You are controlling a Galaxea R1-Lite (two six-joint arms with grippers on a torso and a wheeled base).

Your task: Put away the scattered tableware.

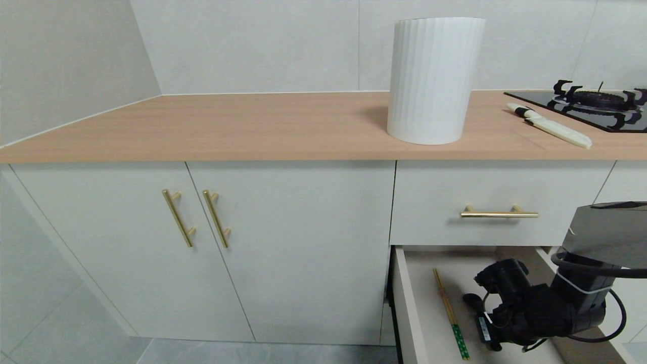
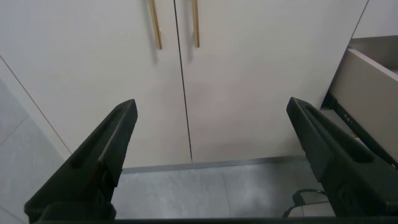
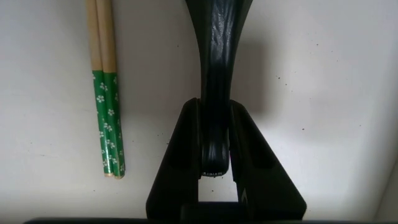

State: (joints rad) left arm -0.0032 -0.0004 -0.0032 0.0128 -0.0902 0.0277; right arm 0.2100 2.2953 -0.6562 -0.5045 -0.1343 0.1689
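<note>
My left pincer [image 2: 210, 107] wide open, empty, facing white cabinet doors [image 2: 249, 81]. Wooden green-tipped chopsticks [image 1: 450, 314] lie in open white drawer [image 1: 408, 303]. My right pincer [image 3: 215, 146], beside them, clamped on black glossy utensil [image 3: 216, 56]. Step, I judge: depositing it. Next: release, lift clear, fetch white-bladed knife [image 1: 551, 126] from wooden worktop [image 1: 252, 126].

Likely a home kitchen: wooden countertop [image 1: 252, 126], gas hob [image 1: 596, 103], cabinets [image 1: 283, 253].

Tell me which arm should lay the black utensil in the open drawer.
Right. The right hand is shut on the black utensil over the drawer, beside the chopsticks. The left hand hangs open before the cabinet doors.
</note>
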